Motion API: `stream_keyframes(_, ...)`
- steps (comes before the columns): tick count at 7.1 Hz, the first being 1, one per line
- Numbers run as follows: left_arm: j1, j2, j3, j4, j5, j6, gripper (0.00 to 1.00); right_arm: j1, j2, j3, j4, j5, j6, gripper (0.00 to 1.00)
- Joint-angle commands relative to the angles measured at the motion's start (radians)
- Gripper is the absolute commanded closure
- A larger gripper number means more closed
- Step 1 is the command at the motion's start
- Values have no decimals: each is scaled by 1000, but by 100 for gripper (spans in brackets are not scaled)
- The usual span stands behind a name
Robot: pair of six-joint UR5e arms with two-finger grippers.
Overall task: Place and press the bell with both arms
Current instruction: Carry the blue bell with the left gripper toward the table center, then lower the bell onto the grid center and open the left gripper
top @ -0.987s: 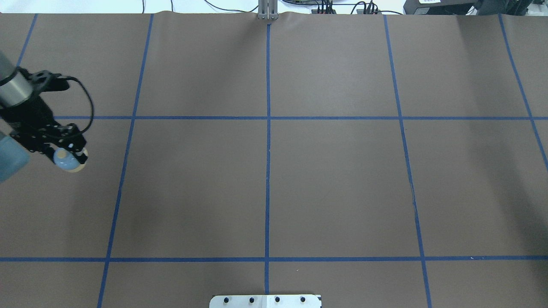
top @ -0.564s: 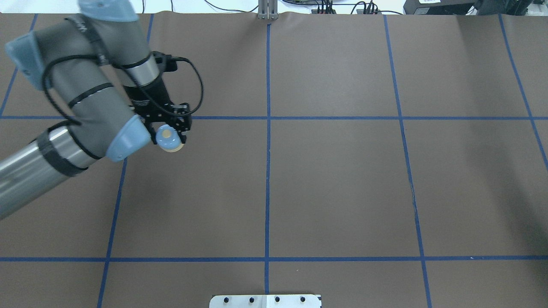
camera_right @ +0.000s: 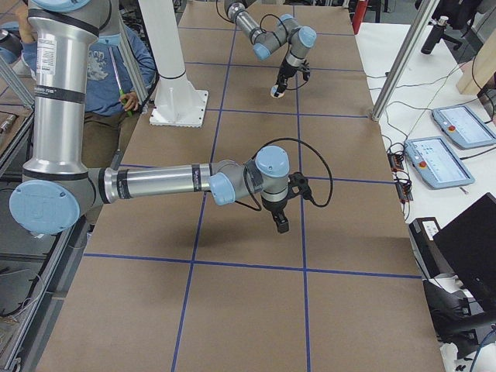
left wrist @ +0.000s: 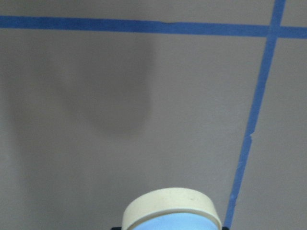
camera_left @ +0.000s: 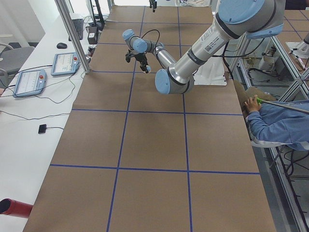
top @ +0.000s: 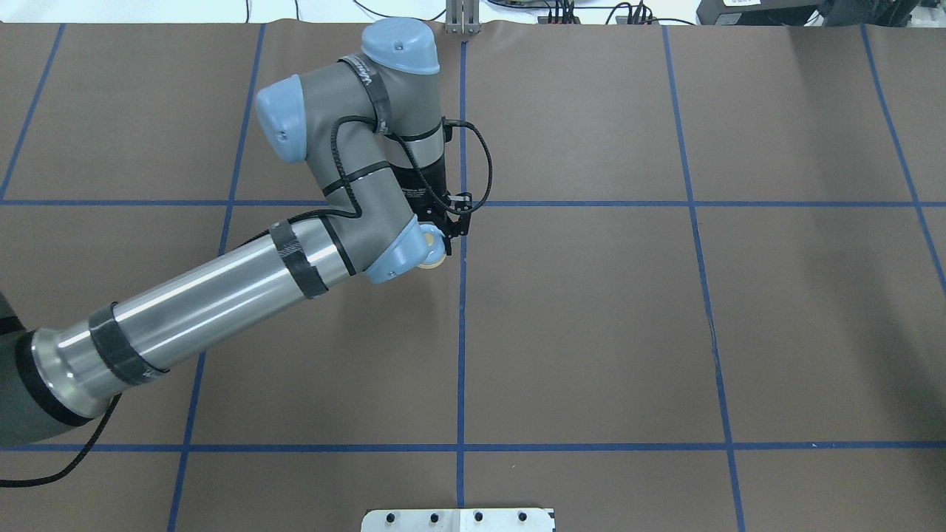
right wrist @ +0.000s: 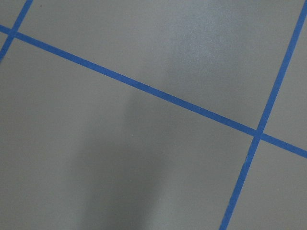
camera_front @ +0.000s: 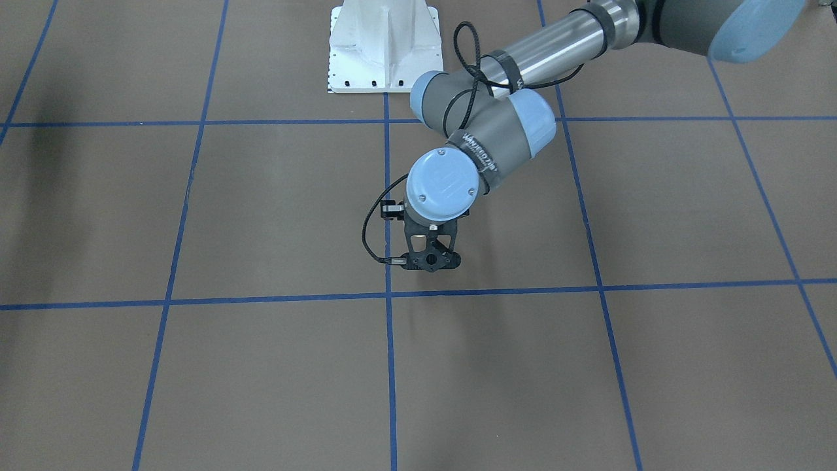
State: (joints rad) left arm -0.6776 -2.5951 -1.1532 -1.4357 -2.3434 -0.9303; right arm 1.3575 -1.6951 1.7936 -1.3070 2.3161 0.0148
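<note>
My left gripper [top: 442, 235] is shut on the bell [top: 436, 255], a small light-blue dome with a cream base. It holds the bell above the brown table, just left of the centre tape line. In the left wrist view the bell [left wrist: 170, 211] fills the bottom edge, cream base forward. The front view shows the left gripper [camera_front: 429, 260] under its wrist, with the bell hidden. The right view shows the far left gripper [camera_right: 277, 87] with the bell [camera_right: 275, 92]. My right gripper [camera_right: 280, 225] hangs above the table nearer that camera; I cannot tell if it is open or shut.
Blue tape lines [top: 462, 332] divide the brown table into squares. The white mount plate [camera_front: 382, 46] sits at the robot's edge. A person [camera_left: 275, 123] sits beside the robot. Teach pendants [camera_right: 446, 159] lie on the side bench. A metal post [top: 462, 18] stands at the far edge.
My left arm has swung from the table's left edge rightward to the centre line, carrying the bell in its shut gripper.
</note>
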Motion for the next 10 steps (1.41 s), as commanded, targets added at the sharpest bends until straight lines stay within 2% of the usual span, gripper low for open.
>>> stream_keyframes(1, 30, -45, 113, -95, 32, -19, 100, -1, 0, 0, 0, 2, 1, 0)
stream_keyframes(2, 41, -81, 194, -159, 32, -60, 100, -3, 0, 0, 2, 2, 1, 0)
stream_keyframes(3, 44, -95, 223, -184, 33, -79, 93, -3, -1, 0, 2, 2, 1, 0)
stream_keyframes(4, 44, -97, 227, -195, 33, -79, 84, -3, -1, 0, 0, 2, 1, 0)
stream_keyframes(6, 44, -97, 231, -200, 33, -81, 78, -3, 0, 0, 0, 2, -1, 0)
stream_keyframes(9, 47, -97, 247, -233, 33, -81, 36, -3, 0, 0, 0, 2, -1, 0)
stream_keyframes(10, 49, -97, 247, -235, 35, -82, 26, -3, 0, 0, 0, 2, 1, 0)
